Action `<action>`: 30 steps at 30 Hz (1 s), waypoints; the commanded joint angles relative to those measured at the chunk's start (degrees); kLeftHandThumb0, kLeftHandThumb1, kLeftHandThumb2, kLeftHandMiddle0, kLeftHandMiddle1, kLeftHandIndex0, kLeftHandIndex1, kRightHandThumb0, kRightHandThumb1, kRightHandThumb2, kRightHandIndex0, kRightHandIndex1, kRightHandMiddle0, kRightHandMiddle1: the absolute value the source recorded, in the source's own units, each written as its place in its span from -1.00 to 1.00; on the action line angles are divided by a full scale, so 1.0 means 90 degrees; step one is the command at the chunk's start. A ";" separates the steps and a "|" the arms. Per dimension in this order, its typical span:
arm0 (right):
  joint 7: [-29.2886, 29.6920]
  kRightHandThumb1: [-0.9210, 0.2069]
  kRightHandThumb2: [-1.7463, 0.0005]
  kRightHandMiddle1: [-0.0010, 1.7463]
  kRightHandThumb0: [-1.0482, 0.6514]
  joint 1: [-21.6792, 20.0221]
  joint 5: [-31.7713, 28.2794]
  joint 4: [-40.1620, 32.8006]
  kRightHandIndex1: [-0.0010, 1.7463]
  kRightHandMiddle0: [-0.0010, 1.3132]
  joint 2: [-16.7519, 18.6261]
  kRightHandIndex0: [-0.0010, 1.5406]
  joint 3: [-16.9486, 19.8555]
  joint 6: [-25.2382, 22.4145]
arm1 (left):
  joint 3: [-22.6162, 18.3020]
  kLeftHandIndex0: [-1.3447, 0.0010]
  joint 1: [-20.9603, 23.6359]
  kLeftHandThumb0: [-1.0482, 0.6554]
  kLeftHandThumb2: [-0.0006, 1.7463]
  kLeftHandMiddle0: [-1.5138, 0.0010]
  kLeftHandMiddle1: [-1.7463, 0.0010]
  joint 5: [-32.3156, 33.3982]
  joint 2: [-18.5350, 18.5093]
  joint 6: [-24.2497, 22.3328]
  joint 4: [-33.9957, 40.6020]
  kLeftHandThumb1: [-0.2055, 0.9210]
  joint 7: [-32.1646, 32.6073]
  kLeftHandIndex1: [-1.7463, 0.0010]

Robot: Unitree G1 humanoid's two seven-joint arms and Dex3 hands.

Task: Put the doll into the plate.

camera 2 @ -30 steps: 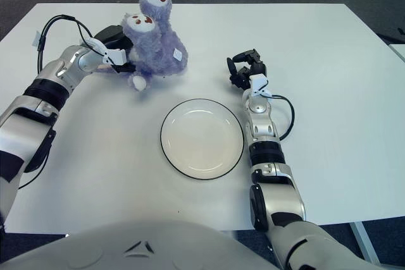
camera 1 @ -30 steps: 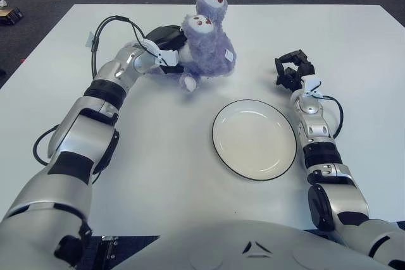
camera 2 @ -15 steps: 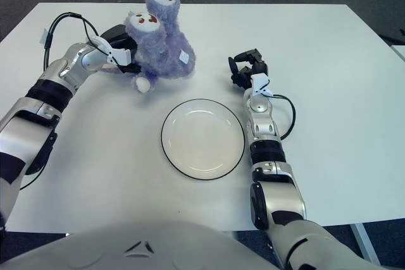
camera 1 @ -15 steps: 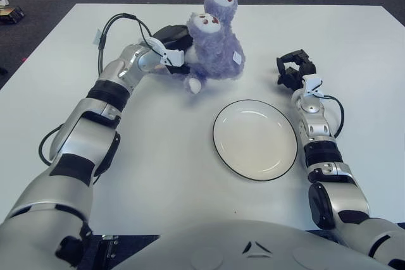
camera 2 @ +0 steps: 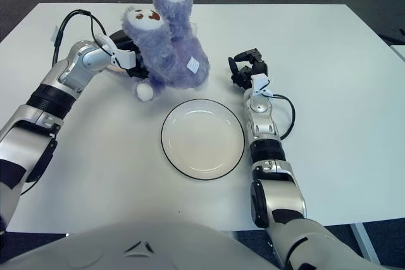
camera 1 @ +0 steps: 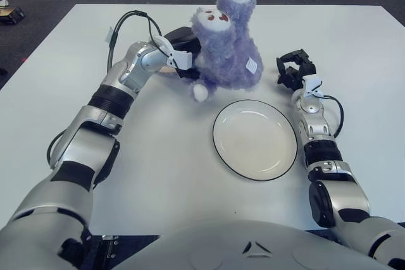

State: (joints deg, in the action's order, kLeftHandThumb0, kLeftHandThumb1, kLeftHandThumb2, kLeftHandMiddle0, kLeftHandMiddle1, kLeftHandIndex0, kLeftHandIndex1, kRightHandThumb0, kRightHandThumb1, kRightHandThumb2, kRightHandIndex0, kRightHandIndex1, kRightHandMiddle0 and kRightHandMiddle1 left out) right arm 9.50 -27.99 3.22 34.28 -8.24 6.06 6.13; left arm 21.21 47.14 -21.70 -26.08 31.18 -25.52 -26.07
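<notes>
A fluffy purple doll (camera 1: pixel 226 52) with two white-soled feet hangs above the white table, just behind the plate's far left rim. My left hand (camera 1: pixel 181 52) is shut on the doll's left side, its fingers buried in the fur. One white tip dangles below the doll. The white plate (camera 1: pixel 254 138) with a dark rim lies flat, with nothing on it. My right hand (camera 1: pixel 292 69) shows beside the plate's far right edge, fingers curled and holding nothing.
The white table (camera 1: pixel 158 175) spreads around the plate. A black cable (camera 1: pixel 130 20) loops off my left forearm. Dark floor lies beyond the table's far edge, with a small object (camera 1: pixel 9 14) at the far left.
My left hand has carried the doll to the right and slightly higher, closer to the plate. The right hand has stayed where it was.
</notes>
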 commanded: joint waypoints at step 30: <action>-0.0059 -1.00 0.58 0.81 -0.19 0.0144 0.0018 0.0863 1.00 -0.44 -0.0048 0.03 -0.0005 -0.0110 | 0.0080 0.42 -0.0990 0.23 0.34 0.32 -1.00 0.0338 0.0032 -0.0051 0.2569 0.12 -0.1110 -0.89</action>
State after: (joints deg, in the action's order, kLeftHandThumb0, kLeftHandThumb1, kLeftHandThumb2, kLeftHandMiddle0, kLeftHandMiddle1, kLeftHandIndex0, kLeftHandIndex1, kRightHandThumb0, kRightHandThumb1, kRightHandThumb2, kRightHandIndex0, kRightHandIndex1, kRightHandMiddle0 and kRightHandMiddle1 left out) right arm 9.49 -29.94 3.14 38.52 -8.79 6.32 8.13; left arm 21.19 39.05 -17.04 -25.77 30.20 -3.16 -36.30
